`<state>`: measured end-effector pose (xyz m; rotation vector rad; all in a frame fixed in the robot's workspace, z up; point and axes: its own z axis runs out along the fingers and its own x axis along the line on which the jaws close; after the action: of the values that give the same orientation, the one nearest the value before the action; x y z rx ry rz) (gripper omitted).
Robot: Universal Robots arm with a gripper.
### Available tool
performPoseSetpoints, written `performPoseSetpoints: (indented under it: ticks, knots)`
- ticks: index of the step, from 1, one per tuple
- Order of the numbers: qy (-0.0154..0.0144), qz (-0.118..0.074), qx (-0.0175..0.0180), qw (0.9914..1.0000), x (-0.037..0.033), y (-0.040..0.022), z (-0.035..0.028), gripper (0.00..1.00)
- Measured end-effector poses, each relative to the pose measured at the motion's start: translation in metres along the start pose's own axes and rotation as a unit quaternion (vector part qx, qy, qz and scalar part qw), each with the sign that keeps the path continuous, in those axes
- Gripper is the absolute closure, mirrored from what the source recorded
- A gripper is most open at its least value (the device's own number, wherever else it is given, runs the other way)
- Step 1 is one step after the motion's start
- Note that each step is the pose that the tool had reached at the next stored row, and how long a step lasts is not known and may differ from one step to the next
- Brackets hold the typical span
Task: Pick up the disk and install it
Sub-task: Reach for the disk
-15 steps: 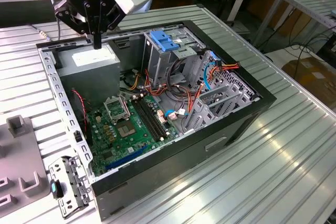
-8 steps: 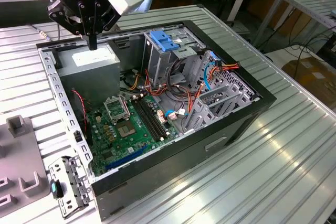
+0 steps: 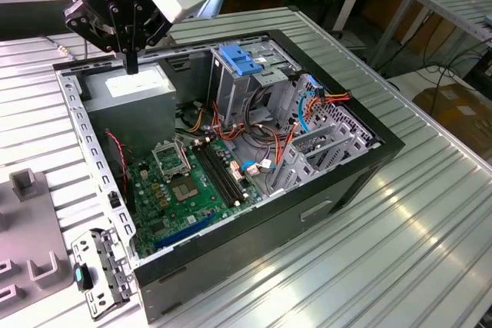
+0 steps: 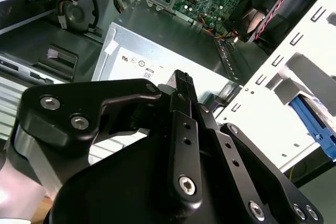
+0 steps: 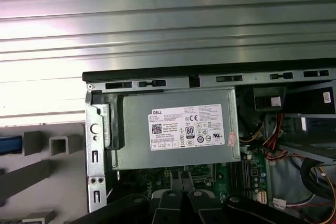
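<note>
Working across from the exterior view's left: a grey fixture (image 3: 31, 224) is lying on the ribbed table (image 3: 400, 251) beside the open computer case (image 3: 254, 228), and a small bracket plate (image 3: 96, 274) is lying by the case's near corner. Next along, the gripper (image 3: 132, 65) is hanging over the power-supply box (image 3: 127, 90), apart from it, its jaws clenched together on nothing. Further right the motherboard (image 3: 192, 182) is lying exposed, then comes the drive cage (image 3: 254, 86) with its blue latch (image 3: 242, 59), then a tangle of cables (image 3: 323, 101).

I'm judging that we are at the very start of the pick: nothing is in hand, and the gripper is nearer the power supply than anything it is meant to take. To my mind the next move is calling for released jaws and a path clear of the case wall.

The first wrist view is giving me the disk (image 5: 10, 144), or what I'm taking for its blue carrier edge, lying on the fixture just outside the case; too little shows to be sure. The second wrist view is catching the fingertips (image 4: 184, 83) meeting up close. The exterior view is giving me the cage, seemingly vacant under its latch.
</note>
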<state>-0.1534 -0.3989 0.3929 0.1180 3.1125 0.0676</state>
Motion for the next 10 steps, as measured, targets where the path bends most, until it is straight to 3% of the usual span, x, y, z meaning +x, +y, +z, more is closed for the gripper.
performPoseSetpoints:
  ticks: [10]
  knots:
    - [0.0,0.0,0.0,1.0,0.0088,-0.0007,0.0002,0.89]
